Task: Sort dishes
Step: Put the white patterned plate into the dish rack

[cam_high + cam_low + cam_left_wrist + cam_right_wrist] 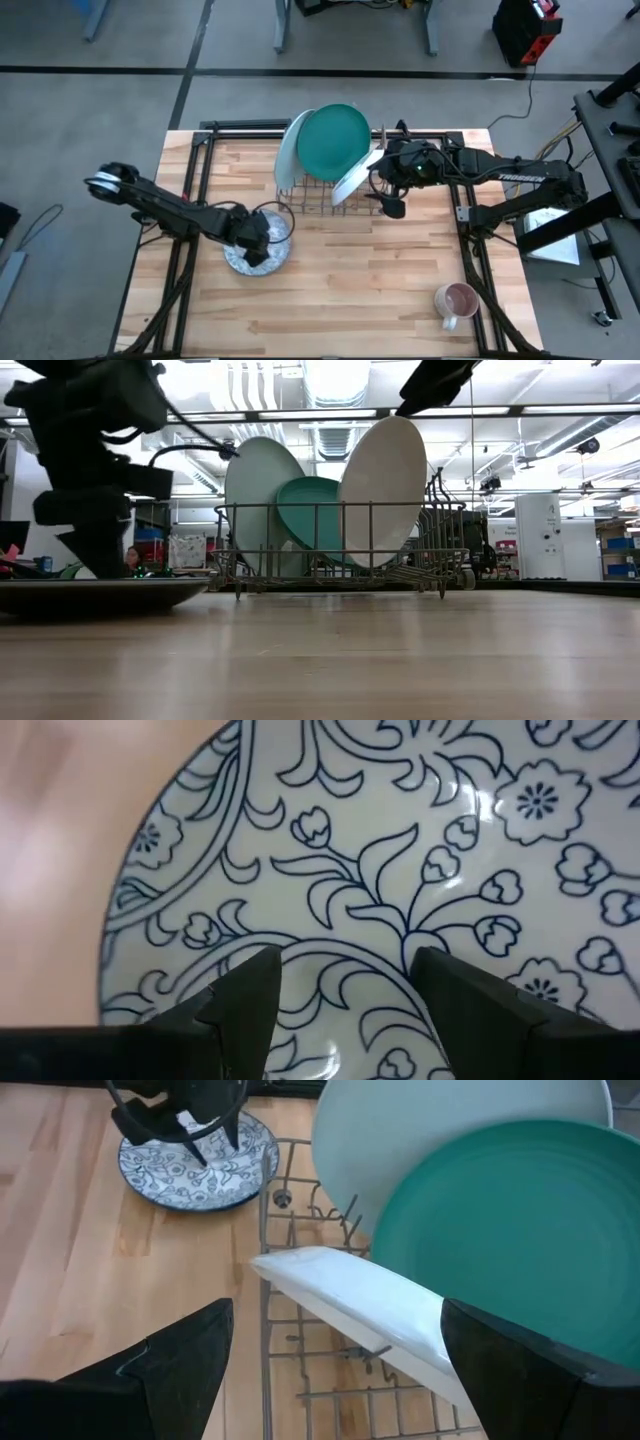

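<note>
My left pincer (256,240) hangs released over the blue-and-white dish (240,262), flat on the bench (350,280) beside the rack (320,195). I should drop squarely onto its rim before clenching.

- A pale mint plate (287,150), a teal-green plate (332,138) and a white plate (355,178) in a grey metal wire rack (320,196).
- A white dish (198,1162) patterned with blue flowers and curling vines.
- Light wood-grain table (350,280); dark arms.
- A pinkish mug (456,302).
</note>
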{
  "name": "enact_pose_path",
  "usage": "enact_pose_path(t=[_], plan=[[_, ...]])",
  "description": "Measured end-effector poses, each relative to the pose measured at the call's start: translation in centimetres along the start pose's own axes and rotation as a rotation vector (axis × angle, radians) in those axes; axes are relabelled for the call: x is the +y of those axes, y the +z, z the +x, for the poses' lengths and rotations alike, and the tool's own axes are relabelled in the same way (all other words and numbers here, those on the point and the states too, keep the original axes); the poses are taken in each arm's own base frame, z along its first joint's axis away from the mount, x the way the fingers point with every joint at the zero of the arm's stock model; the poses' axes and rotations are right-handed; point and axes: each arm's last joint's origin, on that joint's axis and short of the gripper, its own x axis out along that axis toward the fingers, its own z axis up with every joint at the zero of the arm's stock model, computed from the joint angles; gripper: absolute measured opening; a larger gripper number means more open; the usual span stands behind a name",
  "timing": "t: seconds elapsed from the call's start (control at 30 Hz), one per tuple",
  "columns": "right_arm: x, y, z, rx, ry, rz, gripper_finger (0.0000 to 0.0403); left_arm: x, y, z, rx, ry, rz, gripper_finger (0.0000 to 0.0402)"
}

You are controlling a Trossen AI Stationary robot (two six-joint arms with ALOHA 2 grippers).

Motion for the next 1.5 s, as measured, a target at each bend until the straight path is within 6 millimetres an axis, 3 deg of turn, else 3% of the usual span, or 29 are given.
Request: enact_pose_path(t=[0.23, 0.47, 0.87, 1.0, 1.1, 1.27, 1.5], plan=[[0.1, 0.0, 0.0, -0.005, 0.046, -0.002, 0.0344, -2.8, 0.9, 0.1, -0.022, -0.218, 0.025, 0.0229], [0.1, 0.0, -0.1, -0.006, 0.048, -0.024, 0.0344, -6.3, 1.8, -2.2, -0.045, -0.375, 0.196, 0.0229], [0.9, 0.0, -2.4, 0.016, 0.073, 0.267, 0.0344, -5.1, -0.1, -9.1, -0.005, -0.020, 0.270, 0.0229], [1.9, -0.1, -3.4, 0.011, 0.113, 0.365, 0.0344, -4.6, -1.6, -9.9, -0.002, 0.014, 0.295, 0.0229], [3.2, -0.4, -3.6, 0.053, 0.172, 0.435, 0.0344, -4.5, -2.8, -9.4, -0.060, 0.018, 0.320, 0.0229], [6.2, -1.1, -3.4, 0.129, 0.259, 0.524, 0.0344, -4.7, -5.3, -6.5, -0.114, -0.038, 0.342, 0.0229], [10.2, -2.3, -0.6, 0.128, 0.343, 0.731, 0.0344, -4.4, -7.8, -3.7, -0.128, -0.081, 0.313, 0.0229]])
